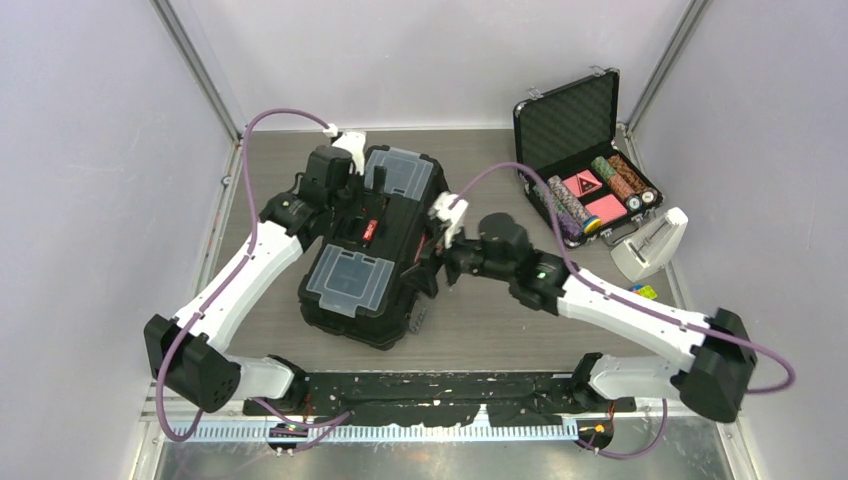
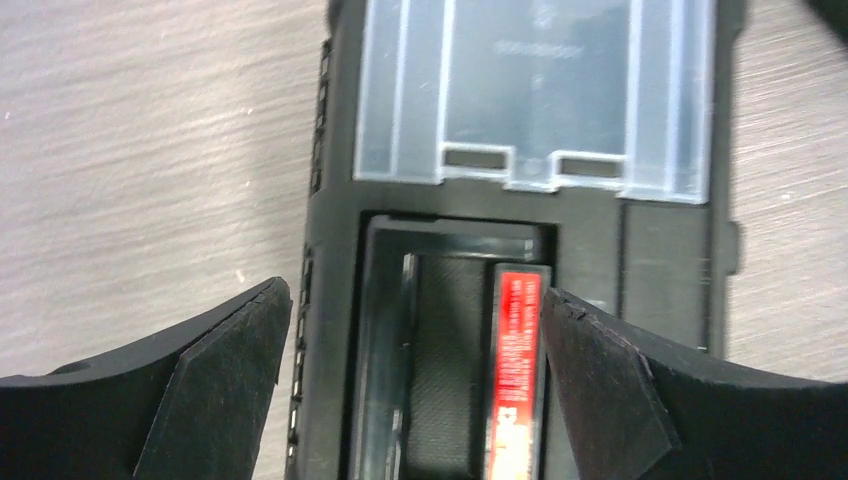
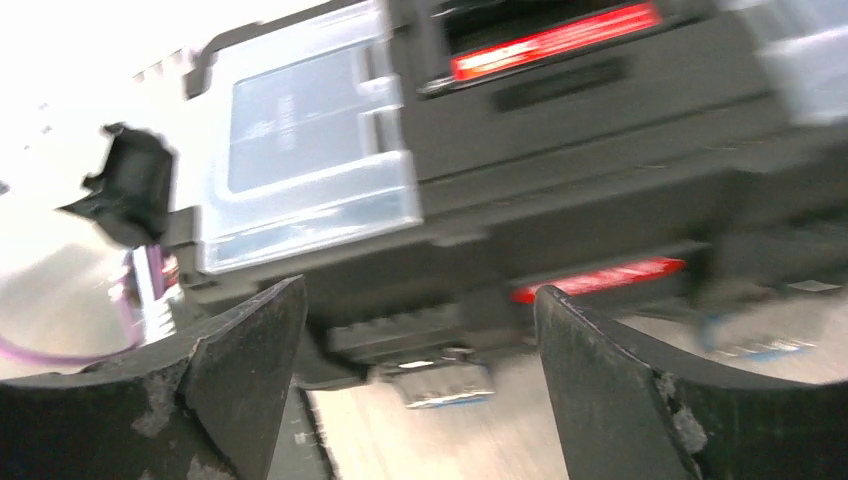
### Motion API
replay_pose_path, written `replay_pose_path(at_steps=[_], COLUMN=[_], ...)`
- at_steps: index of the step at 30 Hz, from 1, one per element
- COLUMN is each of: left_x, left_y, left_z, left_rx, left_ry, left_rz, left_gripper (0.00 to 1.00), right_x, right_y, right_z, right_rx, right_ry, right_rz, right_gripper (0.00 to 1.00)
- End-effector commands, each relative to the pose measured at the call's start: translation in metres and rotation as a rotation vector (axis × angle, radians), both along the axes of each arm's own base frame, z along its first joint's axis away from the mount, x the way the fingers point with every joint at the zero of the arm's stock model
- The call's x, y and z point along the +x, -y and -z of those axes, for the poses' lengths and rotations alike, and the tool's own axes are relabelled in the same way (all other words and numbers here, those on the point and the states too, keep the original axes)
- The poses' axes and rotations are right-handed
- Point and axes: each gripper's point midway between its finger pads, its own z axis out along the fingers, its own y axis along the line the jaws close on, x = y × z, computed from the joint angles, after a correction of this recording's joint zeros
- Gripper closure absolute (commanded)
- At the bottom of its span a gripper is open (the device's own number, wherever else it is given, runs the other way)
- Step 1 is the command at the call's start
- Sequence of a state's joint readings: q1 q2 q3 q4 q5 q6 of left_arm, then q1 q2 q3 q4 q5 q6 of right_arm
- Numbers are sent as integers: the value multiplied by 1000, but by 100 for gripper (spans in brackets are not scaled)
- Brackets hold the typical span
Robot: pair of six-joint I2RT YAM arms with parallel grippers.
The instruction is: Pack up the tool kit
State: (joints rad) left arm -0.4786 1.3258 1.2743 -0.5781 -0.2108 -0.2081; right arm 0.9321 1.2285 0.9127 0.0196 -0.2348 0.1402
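Toolbox sits mid of the table, long axis running far-to-near w/ a slight slant. Left gripper hangs right over its centre recess, jaws wide open & empty, across the short axis. Right gripper is just beside the right long side, also open, holding nothing.
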Motion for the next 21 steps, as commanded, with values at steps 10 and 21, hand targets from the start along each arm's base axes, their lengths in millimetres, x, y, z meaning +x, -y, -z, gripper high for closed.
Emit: replay_pose_path(at_steps=[10, 21], left_x=[5, -70], left_y=[77, 40], left_z=[-53, -28], left_rx=[-209, -173], left_ry=[71, 68], left_rz=[259, 199], left_gripper=[3, 4], right_x=[123, 198], right_y=[109, 97], right_z=[2, 30], right_rx=[291, 536], right_ry=[-77, -171], right_rz=[456, 385], right_gripper=[3, 1])
